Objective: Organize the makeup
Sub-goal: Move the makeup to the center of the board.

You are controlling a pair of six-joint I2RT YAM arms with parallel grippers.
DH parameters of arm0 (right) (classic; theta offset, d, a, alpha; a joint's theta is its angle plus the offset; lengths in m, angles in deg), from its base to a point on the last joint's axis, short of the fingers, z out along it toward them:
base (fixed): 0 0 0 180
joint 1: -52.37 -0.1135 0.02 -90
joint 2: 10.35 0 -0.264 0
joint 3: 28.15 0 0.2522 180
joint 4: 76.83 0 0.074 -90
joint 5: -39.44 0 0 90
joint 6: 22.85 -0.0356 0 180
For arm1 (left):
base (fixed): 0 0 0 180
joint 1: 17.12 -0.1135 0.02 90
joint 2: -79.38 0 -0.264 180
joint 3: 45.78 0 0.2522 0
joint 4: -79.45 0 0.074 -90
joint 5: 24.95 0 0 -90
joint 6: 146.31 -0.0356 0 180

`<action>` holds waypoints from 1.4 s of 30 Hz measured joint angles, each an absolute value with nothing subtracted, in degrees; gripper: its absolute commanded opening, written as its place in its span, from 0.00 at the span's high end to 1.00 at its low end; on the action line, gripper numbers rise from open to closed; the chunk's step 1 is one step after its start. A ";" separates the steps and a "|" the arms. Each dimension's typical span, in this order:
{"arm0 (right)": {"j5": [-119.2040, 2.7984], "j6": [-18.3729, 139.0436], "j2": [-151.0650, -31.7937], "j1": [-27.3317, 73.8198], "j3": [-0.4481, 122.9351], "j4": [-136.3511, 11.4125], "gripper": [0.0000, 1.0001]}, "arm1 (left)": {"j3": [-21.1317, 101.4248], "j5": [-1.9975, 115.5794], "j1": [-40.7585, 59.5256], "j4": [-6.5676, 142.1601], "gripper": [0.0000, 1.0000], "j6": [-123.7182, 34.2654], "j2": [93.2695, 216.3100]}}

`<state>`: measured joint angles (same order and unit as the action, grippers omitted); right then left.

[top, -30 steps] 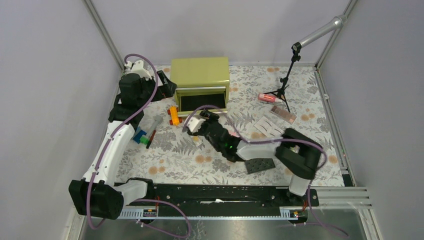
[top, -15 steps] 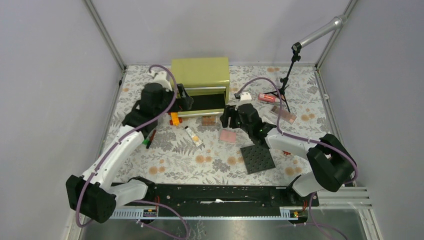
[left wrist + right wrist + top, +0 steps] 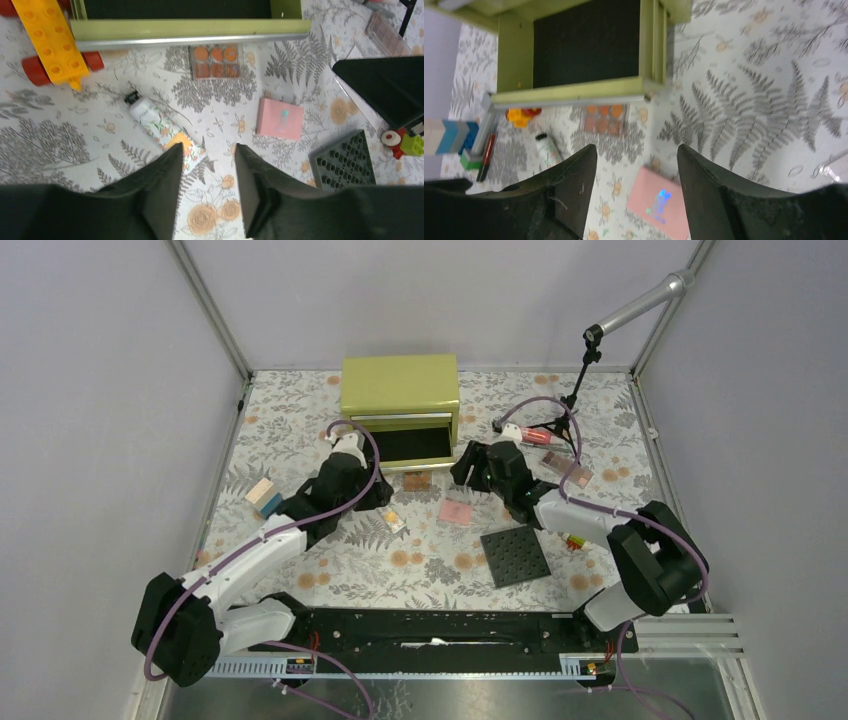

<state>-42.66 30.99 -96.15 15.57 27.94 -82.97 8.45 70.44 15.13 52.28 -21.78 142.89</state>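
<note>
Beside blocks (image 3: 454, 137), red pencil (image 3: 486, 155), right-wrist view only

Toy car (image 3: 50, 42) and palette (image 3: 216, 61) seemingly crowd the drawer front (image 3: 190, 29)

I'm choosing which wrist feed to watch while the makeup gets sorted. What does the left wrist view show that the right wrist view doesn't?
Only the left wrist view shows the dark grey studded square plate and a small red and green toy piece. Only the right wrist view shows the blue and cream block and the thin red pencil. Both show the pink square compact, the cream tube with black cap, the palette of orange pans and the green drawer's front edge.
</note>
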 measured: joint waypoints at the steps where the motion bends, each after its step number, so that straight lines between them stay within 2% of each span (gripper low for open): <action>1: -42.62 30.81 -96.87 16.32 28.81 -82.97 0.35 | 8.31 70.75 15.13 52.98 0.62 -21.59 142.91; 9: -43.19 30.73 -105.72 20.23 37.46 -84.32 0.37 | 5.74 73.24 15.13 61.24 0.69 -21.74 148.72; 17: -44.12 31.29 -113.22 21.17 44.74 -84.45 0.51 | 5.69 75.12 15.13 66.34 0.70 -22.00 155.61; 22: -44.39 31.29 -116.34 21.32 46.89 -84.52 0.58 | 5.69 77.59 15.13 68.22 0.74 -22.31 158.47; 28: -47.01 31.25 -118.75 21.37 47.56 -84.47 0.57 | 5.69 81.28 15.00 70.14 0.79 -23.05 161.88; 34: -50.27 31.23 -118.97 21.67 47.67 -84.78 0.58 | 5.69 82.55 14.74 70.60 0.80 -23.47 164.57; 42: -52.28 30.59 -118.92 21.89 46.93 -86.99 0.48 | 5.76 82.90 14.68 71.76 0.80 -24.06 164.75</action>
<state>-52.28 30.59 -118.92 21.89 46.93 -86.99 5.76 82.90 14.68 71.76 -24.06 164.75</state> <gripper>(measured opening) 0.492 0.198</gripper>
